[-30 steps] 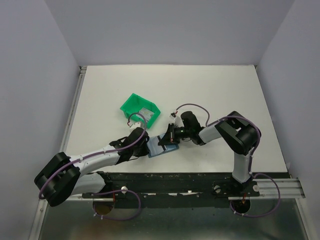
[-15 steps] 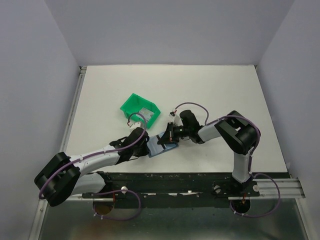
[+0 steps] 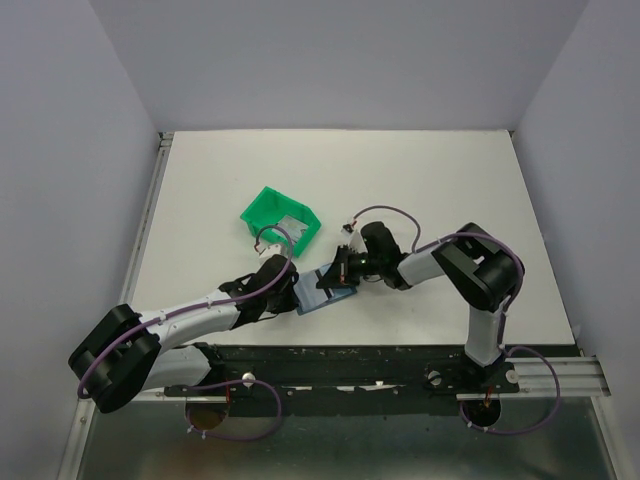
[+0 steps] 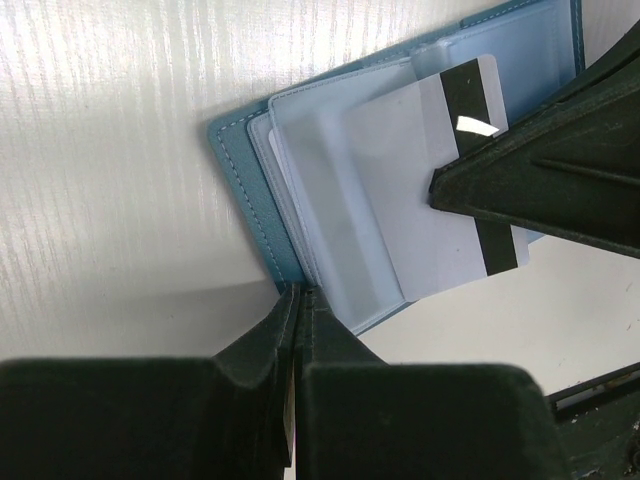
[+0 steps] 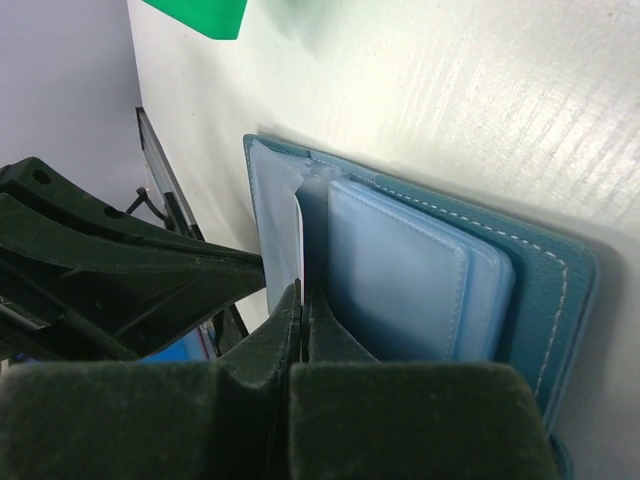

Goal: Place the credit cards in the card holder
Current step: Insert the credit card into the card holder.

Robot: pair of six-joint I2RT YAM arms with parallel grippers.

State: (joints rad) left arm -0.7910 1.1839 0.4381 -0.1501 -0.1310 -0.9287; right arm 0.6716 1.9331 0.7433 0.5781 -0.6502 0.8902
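Left gripper [image 3: 292, 288] and right gripper [image 3: 334, 278] meet, seen from above, at the flat slate-blue card holder [image 3: 316, 299], lying open on the white table [image 3: 450, 180] toward its near edge. Left wrist: jaws nipped onto its stitched corner; a dark-striped grey-white credit card [image 4: 400, 180] overlaps glossy translucent sleeves [image 4: 320, 190]. Right wrist: jaws pressed together on that thin card, edge-on

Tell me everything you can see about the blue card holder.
The card holder lies open on the white table. It has a slate-blue stitched cover that looks like leather and pale, clear plastic sleeves. The left tool pinches one corner; the right tool holds a striped credit card between its sleeves.
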